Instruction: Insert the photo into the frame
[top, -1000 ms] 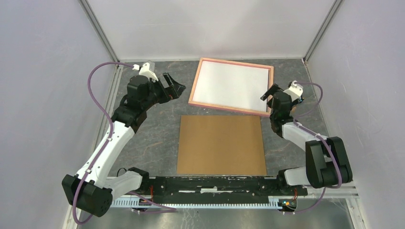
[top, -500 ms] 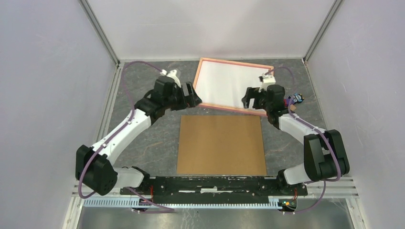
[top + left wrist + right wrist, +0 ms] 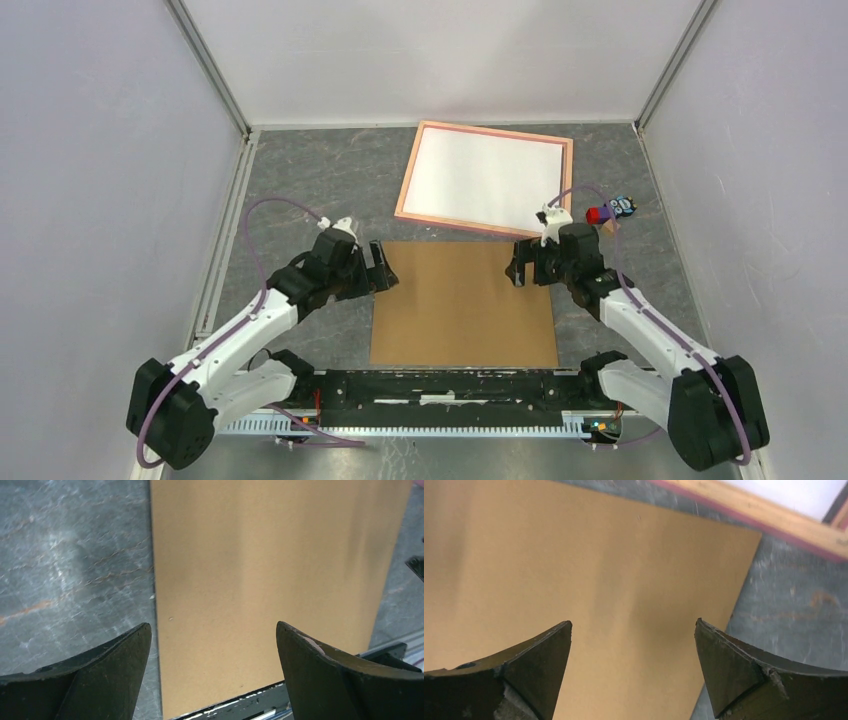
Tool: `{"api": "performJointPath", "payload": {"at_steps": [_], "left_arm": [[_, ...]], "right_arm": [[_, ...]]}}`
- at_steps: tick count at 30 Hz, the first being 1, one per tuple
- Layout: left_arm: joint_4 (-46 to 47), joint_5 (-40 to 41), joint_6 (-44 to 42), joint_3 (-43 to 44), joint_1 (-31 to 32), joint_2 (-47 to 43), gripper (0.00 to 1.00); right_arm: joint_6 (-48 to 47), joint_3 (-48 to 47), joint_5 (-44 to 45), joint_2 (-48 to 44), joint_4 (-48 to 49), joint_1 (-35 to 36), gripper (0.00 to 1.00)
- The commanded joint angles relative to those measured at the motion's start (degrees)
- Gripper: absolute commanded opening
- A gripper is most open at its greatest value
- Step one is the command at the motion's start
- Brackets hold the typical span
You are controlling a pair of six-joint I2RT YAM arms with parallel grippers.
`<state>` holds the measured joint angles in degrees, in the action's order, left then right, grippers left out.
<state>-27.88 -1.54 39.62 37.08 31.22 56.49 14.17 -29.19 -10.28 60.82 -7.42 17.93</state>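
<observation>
Top external view: the frame (image 3: 408, 172) lies flat on the grey marbled table (image 3: 310, 190) in the upper middle of the picture, slightly skewed, its pink rim running all the way round. The photo (image 3: 485, 180) sits inside that rim with its plain white side up, filling the opening; no printed scene is visible.

Below the frame, in the centre of the picture, lies a loose brown board (image 3: 463, 305), parted from the frame's lower rim by a narrow strip of table. It sits between the arm bases at the bottom edge and the frame.

The left gripper (image 3: 385, 270) hangs at the board's upper left corner. The right gripper (image 3: 517, 267) hangs over the board near its upper right corner, just below the frame's lower right rim.

In the left wrist view the left gripper (image 3: 212, 630) has its fingers spread wide with nothing between them, the board (image 3: 270, 555) and the table (image 3: 75, 555) below. In the right wrist view the right gripper (image 3: 634, 625) is likewise spread and empty over the board (image 3: 574, 555), with the frame (image 3: 774, 527) and a sliver of the photo (image 3: 804, 492) at the upper right.

A small red and blue object (image 3: 605, 212) lies just right of the frame's lower right corner, too small to make out what the marking on its blue part shows.
</observation>
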Motion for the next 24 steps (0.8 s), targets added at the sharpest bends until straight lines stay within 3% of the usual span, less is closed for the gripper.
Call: {"api": "performJointPath", "payload": {"at_steps": [1,4,24], "left_arm": [[0.43,5.51,5.73,-3.64,-0.1,-1.69,1.0],[2.49,6.68,7.12,-6.23,-0.11,-2.18,1.0],[16.15,-5.29,10.96,-13.85,-0.11,4.55,1.0]], "right_arm": [[0.36,3.52,3.44,-3.46,-7.81,-0.31,0.98],[1.49,5.68,2.59,-3.56,-7.95,-0.7,0.98],[3.36,8.47,5.35,-3.03,-9.28,-3.08,0.98]]}}
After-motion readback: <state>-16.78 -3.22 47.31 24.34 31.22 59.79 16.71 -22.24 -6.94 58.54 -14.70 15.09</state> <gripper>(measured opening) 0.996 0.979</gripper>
